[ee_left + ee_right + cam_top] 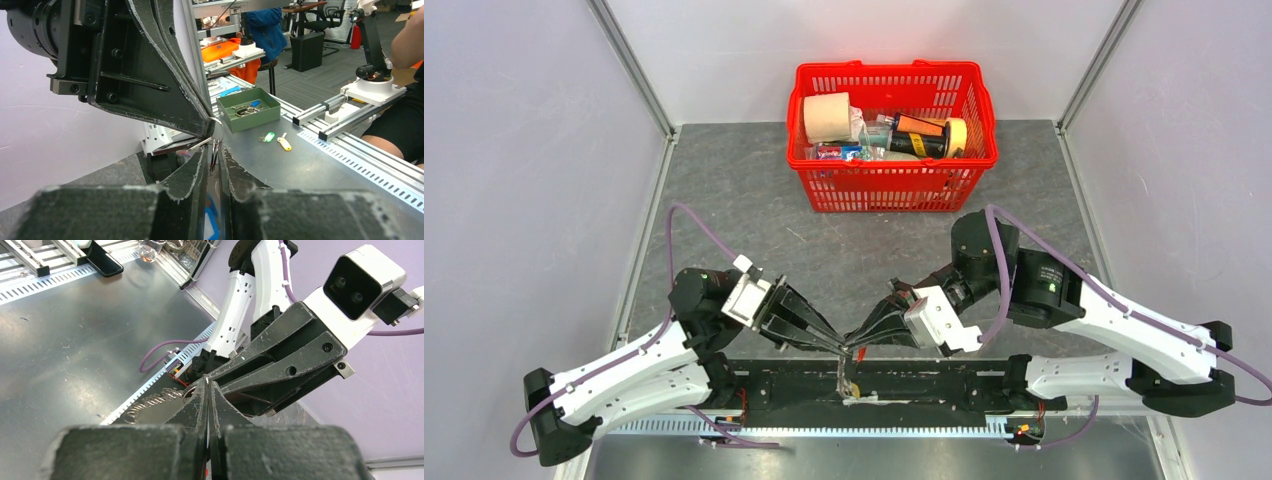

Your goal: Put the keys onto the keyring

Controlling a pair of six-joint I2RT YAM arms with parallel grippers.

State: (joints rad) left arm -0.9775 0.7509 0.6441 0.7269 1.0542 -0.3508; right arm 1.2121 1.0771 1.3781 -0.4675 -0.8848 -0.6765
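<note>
Left claw (pixel 207 387) on keyring (pixel 150 404); tape (pixel 955 135) in basket (pixel 892 68)

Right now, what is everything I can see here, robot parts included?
basket: one, red, far end of the table
toilet roll: one, pale, in the basket
tape roll: one, yellow, in the basket
tray: one, green, on the metal bench
keyring: one, silvery, held by the left gripper
keys: count unclear, dark, hanging from the keyring
left gripper: one, black, slightly open around the keyring
right gripper: one, black, shut on a key with a red tag
</note>
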